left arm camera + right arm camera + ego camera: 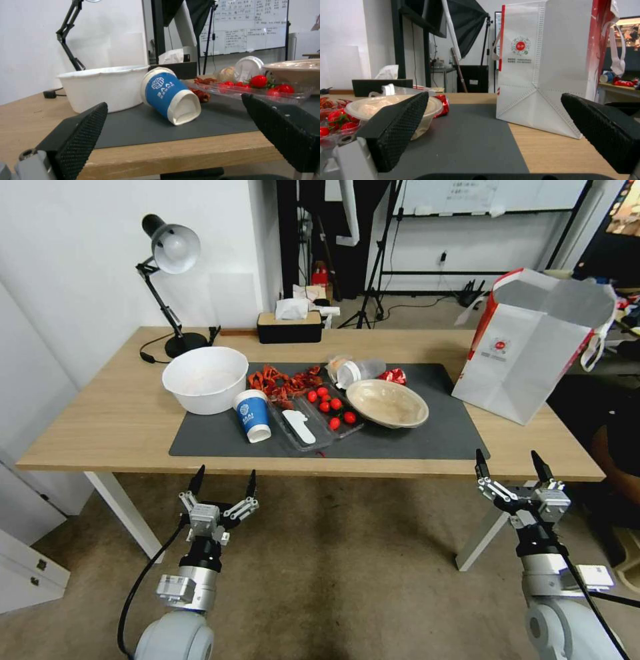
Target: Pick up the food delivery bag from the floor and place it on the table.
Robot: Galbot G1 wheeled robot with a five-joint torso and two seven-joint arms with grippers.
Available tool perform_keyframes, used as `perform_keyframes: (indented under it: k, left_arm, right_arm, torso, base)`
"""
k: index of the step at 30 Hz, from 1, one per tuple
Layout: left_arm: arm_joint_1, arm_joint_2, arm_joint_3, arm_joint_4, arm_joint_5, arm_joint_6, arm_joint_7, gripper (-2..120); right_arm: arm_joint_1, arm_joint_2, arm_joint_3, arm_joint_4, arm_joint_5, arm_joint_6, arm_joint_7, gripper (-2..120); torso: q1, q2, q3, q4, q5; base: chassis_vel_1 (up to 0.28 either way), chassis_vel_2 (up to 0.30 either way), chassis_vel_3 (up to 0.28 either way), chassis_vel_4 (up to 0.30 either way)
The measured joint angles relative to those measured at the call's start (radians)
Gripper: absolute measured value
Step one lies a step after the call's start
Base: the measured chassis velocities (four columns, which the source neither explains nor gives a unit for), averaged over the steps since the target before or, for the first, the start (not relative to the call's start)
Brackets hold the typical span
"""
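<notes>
The right tool (513,465) hangs just before the near edge of the table (100,427), fingers spread wide and holding nothing. Beyond it and slightly to its right, the food delivery bag (527,350) stands upright on the table's right end, one corner on the dark grey mat (413,437). The bag looks light, with soft thin walls that would buckle; its white strap handles (616,52) seem the safest place to hold. The left tool (223,483) waits equally open and empty, before a blue paper cup (168,93).

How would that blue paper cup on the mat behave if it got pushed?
The blue paper cup lies on its side on the dark mat, so it would probably roll in an arc. It looks empty and light, likely sliding easily, and its thin wall may crush under a firm squeeze.
</notes>
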Motion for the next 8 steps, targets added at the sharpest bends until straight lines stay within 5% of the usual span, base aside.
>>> perform_keyframes:
  k: [8]
  left_arm:
    - [0.000, 0.000, 0.000, 0.000, 0.000, 0.000, 0.000, 100]
  right_arm:
    - [0.000, 0.000, 0.000, 0.000, 0.000, 0.000, 0.000, 100]
  torso:
    - [0.000, 0.000, 0.000, 0.0000, 0.0000]
  base:
    - [0.000, 0.000, 0.000, 0.000]
